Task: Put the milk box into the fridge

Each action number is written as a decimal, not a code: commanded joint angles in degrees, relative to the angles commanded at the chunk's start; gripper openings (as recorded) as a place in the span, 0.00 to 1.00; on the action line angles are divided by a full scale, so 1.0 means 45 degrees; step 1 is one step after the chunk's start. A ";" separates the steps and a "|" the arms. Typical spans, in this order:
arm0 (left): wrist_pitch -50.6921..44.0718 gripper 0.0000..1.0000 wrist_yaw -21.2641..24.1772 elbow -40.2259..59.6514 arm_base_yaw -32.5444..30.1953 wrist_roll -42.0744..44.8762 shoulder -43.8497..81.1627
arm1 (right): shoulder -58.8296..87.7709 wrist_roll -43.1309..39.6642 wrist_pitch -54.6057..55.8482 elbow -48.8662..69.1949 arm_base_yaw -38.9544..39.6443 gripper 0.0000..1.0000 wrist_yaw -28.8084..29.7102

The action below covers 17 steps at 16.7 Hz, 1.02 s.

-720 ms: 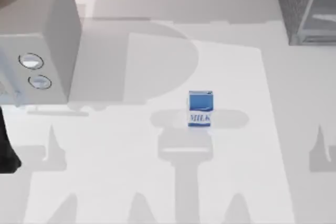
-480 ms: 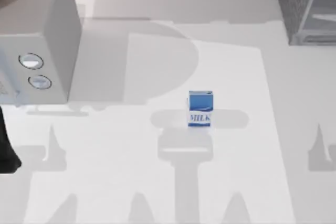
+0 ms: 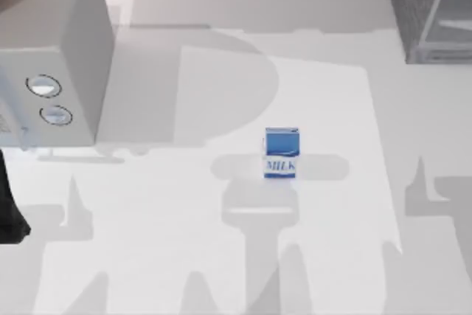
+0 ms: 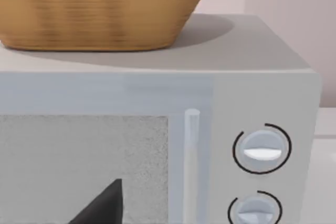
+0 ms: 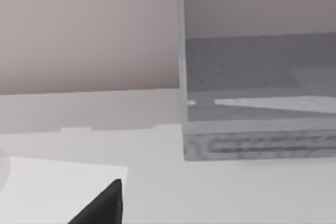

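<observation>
**White counter, milk box upright at centre**

White counter (image 3: 221, 256) is seen from above, crossed by grey shadows of the arms. At its far right corner the fridge (image 3: 431, 9) is placed, a dark grey speckled cabinet with a pale frame edge and glassy panel; in the right wrist view the fridge (image 5: 257, 93) is faced across bare counter. At the left edge a light grey box with two round dials (image 3: 51, 57) is set, and in the left wrist view a woven basket (image 4: 100, 9) is seen resting on top of it. The milk box (image 3: 281, 153) is found upright near the counter's middle, well apart from both appliances, touched by nothing. A dark tip of the left pincer (image 4: 102, 205) and of the right pincer (image 5: 102, 205) is noted; whether either is wide or narrow cannot be told.
</observation>
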 joint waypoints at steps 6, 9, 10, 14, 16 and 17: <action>0.0000 1.00 0.0000 0.0000 0.0000 0.0000 0.0000 | 0.7202 0.0817 0.4383 0.1723 0.3330 1.00 0.3192; 0.0000 1.00 0.0000 0.0000 0.0000 0.0000 0.0000 | 1.1003 0.1024 0.6821 0.2779 0.4932 1.00 0.4809; 0.0000 1.00 0.0000 0.0000 0.0000 0.0000 0.0000 | 1.2234 0.1037 0.7644 0.3158 0.5414 1.00 0.5316; 0.0000 1.00 0.0000 0.0000 0.0000 0.0000 0.0000 | 1.6834 0.0890 1.0834 0.4711 0.7089 1.00 0.7141; 0.0000 1.00 0.0000 0.0000 0.0000 0.0000 0.0000 | 1.8852 0.0713 1.2299 0.5470 0.7752 1.00 0.7900; 0.0000 1.00 0.0000 0.0000 0.0000 0.0000 0.0000 | 1.9743 0.0607 1.2962 0.5825 0.8026 1.00 0.8223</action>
